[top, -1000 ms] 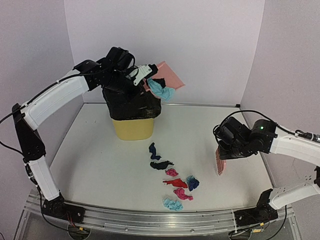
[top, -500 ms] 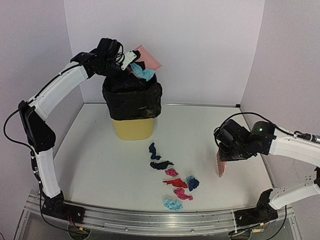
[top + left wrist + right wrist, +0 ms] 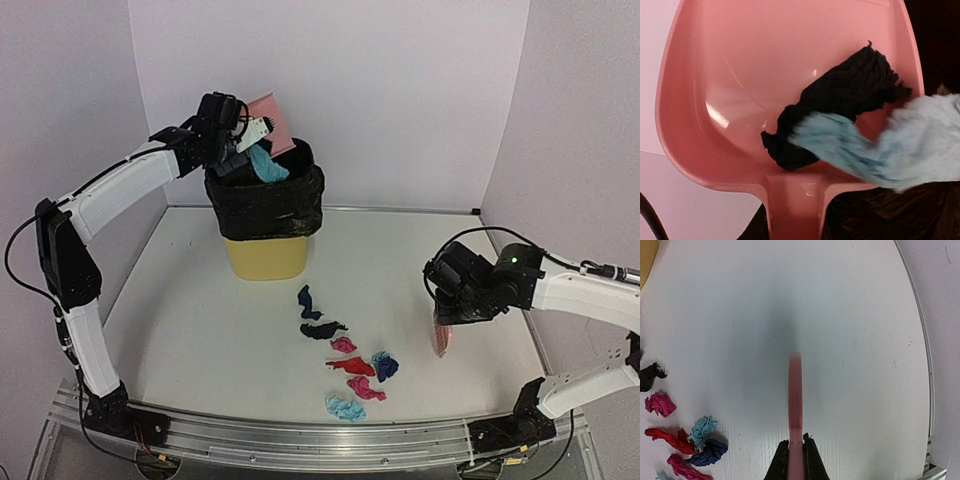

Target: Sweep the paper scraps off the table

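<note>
My left gripper is shut on the handle of a pink dustpan, tipped steeply over a bin lined with a black bag. A black scrap and a light blue scrap are sliding off the pan's lip into the bin. Several paper scraps in navy, black, pink, red and light blue lie in a loose line on the table, also at the left edge of the right wrist view. My right gripper is shut on a pink hand brush, right of the scraps.
The yellow bin stands at the back left of the table near the white rear wall. White walls close in both sides. An aluminium rail runs along the front edge. The right table edge lies close to the brush.
My left arm has swung the dustpan leftward over the bin and tipped it further, and the scraps have slid down toward the bag. The right arm with the brush has barely shifted.
</note>
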